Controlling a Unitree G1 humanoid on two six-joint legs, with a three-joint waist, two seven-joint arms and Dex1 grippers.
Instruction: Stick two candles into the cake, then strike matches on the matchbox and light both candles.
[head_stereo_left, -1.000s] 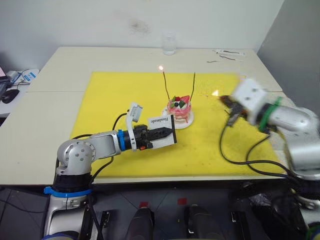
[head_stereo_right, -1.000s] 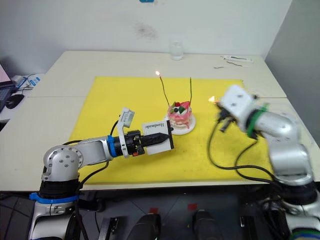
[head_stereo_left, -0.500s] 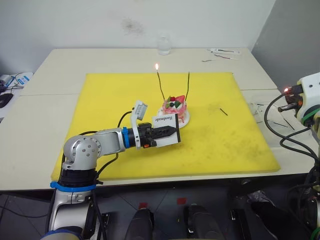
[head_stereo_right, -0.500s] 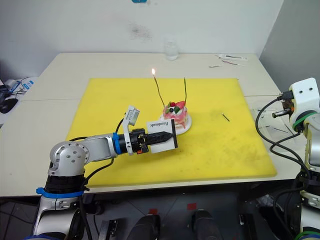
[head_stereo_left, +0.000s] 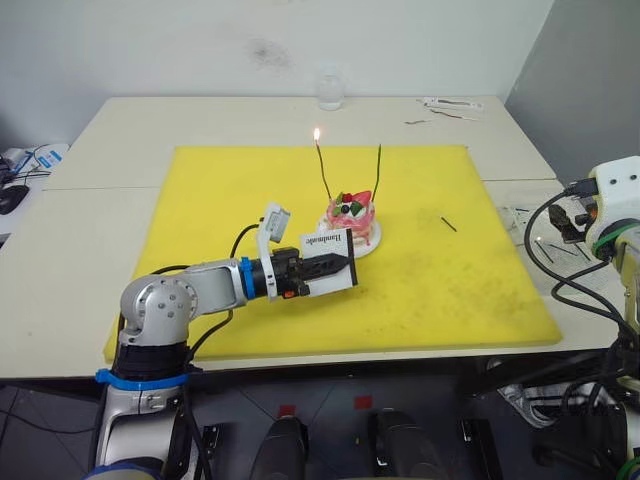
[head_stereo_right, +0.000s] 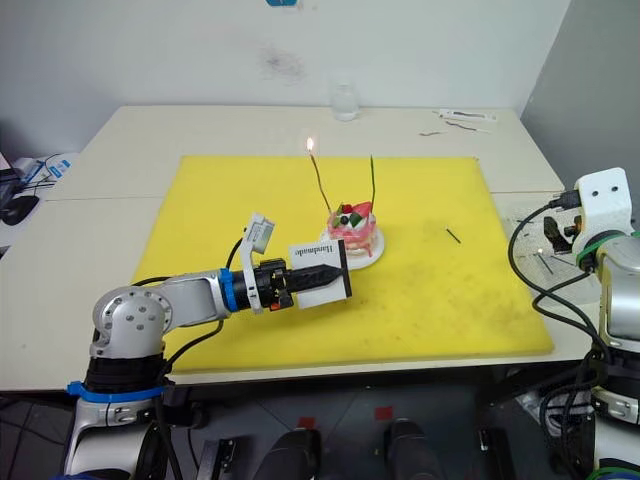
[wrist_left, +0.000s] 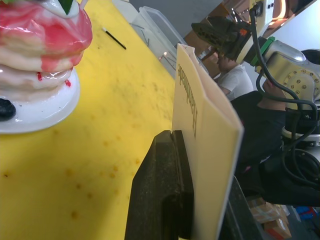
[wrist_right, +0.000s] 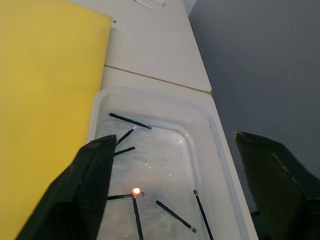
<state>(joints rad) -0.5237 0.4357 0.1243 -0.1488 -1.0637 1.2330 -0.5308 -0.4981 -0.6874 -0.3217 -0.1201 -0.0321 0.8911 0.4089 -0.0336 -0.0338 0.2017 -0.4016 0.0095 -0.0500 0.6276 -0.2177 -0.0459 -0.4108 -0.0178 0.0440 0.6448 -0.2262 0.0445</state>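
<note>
While one candle (head_stereo_left: 322, 168) on the cake (head_stereo_left: 355, 217) burns, its neighbour (head_stereo_left: 377, 170) is unlit; the left gripper (head_stereo_left: 322, 270) clamps the matchbox (head_stereo_left: 330, 262) beside the cake, the right gripper (wrist_right: 182, 192) gapes over the clear tray (wrist_right: 200, 130) of spent matches (wrist_right: 130, 121), so a fresh match (head_stereo_left: 449, 224) is needed.

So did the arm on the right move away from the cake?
Yes. A second ago the right gripper was over the yellow mat near the cake; now it hangs past the mat's right edge, jaws open over the clear tray of matches.
</note>
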